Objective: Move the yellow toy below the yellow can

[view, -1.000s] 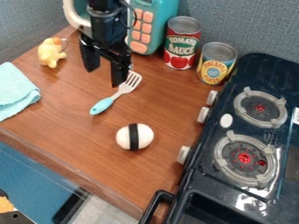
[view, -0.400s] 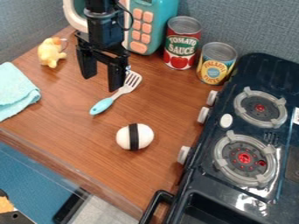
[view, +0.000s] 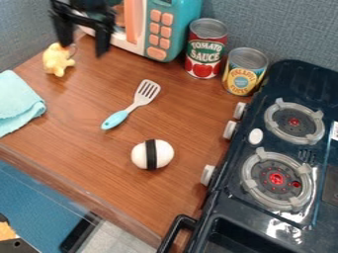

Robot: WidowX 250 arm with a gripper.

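The black gripper [view: 83, 49] hangs at the upper left, its two fingers apart with nothing between them. Just left of and below its fingertips, the small yellow toy [view: 57, 60] sits on the wooden counter near the back left edge; the left finger comes close to its top, and I cannot tell whether they touch. The yellow can [view: 245, 72] stands upright at the upper right, beside the stove and next to the red tomato can.
A teal toy microwave [view: 161, 29] and the red can [view: 206, 48] stand along the back. A spatula [view: 132, 105] and a white ball-shaped toy with a black band [view: 140, 155] lie mid-counter. A cloth [view: 17, 103] is at left, the stove [view: 284, 148] at right.
The gripper has moved up and to the left, from above the spatula to beside the yellow toy. The toy and the cans have not moved.
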